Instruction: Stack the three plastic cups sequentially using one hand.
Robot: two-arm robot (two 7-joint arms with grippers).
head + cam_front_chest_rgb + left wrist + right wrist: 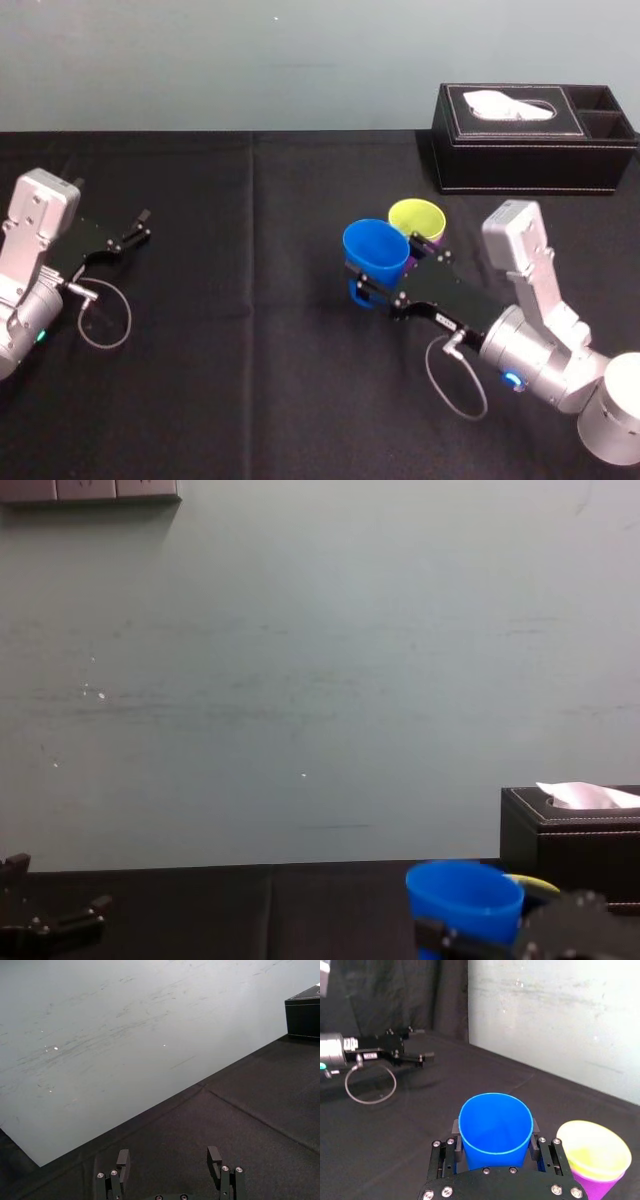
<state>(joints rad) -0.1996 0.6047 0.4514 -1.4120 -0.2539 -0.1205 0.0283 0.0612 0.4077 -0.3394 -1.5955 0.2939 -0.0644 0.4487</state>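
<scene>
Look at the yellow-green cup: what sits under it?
The yellow-green cup sits nested in the purple cup, whose wall shows below; the yellow-green cup's lower part is hidden inside. The right gripper holds the blue cup beside them; the left gripper hangs open, far left.

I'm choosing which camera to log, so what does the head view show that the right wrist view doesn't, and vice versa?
Head view adds the black tissue box. Right wrist view adds a black curtain behind the left arm. Both: right end effector shut on the blue cup, yellow-green cup nested in purple cup, open, idle left end effector.
</scene>
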